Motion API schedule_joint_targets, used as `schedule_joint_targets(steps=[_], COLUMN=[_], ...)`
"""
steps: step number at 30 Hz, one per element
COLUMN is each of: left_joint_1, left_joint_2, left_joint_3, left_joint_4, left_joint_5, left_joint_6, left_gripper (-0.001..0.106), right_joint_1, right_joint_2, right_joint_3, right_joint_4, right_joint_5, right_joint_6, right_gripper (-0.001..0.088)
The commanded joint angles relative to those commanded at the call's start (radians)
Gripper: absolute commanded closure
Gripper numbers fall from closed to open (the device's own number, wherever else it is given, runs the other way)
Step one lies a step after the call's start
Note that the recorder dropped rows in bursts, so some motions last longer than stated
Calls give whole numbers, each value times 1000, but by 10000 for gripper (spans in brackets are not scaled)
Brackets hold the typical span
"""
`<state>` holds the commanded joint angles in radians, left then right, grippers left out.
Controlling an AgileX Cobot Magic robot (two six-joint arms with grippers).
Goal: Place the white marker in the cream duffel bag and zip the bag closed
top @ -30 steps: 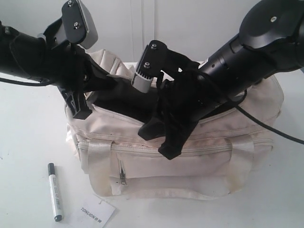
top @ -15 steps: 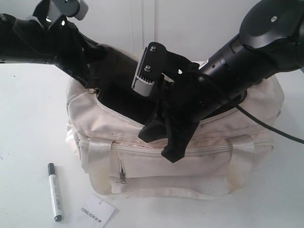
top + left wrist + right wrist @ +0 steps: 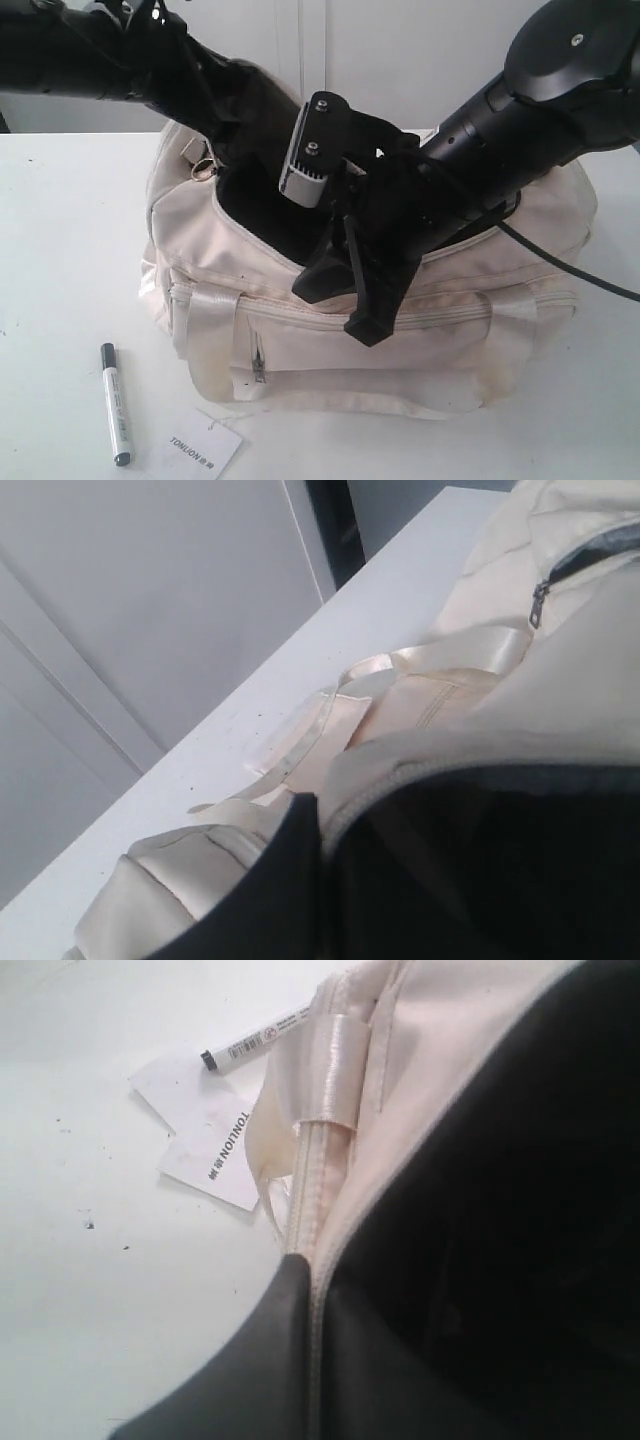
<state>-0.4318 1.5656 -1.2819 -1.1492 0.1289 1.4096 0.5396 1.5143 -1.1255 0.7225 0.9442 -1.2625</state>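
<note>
**Desk:** What were the arms doing?

**Photographer:** The right gripper (image 3: pixel 345 300) was clenched on the front lip of the cream duffel bag (image 3: pixel 450 340). The left gripper (image 3: pixel 225 135) sat at the open mouth's left end, its jaws unreadable.

**Desk:** And the white marker (image 3: pixel 115 404)?

**Photographer:** On the table (image 3: pixel 60 250) before the bag's left end, near a paper tag (image 3: pixel 205 447). It lay nearly front-to-back, cap end farther from the camera. It looked light, stiff, slick and likely to roll, so best pinched across mid-barrel.

We lose the left end effector (image 3: pixel 322 870) fingertips in the dark mouth of the cream duffel bag (image 3: pixel 300 350), the bag hides the far end of the white marker (image 3: pixel 255 1042) in the right wrist view, and the smaller print on the paper tag (image 3: pixel 205 447) is unreadable.
</note>
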Motion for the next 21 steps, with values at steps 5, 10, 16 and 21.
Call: schedule_joint_targets(steps=[5, 10, 16, 21], left_joint_1=[0, 0, 0, 0], left_joint_2=[45, 70, 70, 98], left_joint_3=[-48, -81, -81, -81], left_joint_4=[-2, -2, -2, 5], left_joint_5=[-16, -27, -163, -232], left_joint_6=[0, 0, 0, 0], left_gripper=[1053, 1053, 1053, 1053], right_joint_1=[0, 0, 0, 0], right_joint_2=[0, 0, 0, 0], right_joint_3=[0, 0, 0, 0], right_joint_4=[0, 0, 0, 0], right_joint_5=[28, 50, 91, 133], right_joint_6=[-43, -57, -87, -113], right_gripper=[868, 868, 868, 868])
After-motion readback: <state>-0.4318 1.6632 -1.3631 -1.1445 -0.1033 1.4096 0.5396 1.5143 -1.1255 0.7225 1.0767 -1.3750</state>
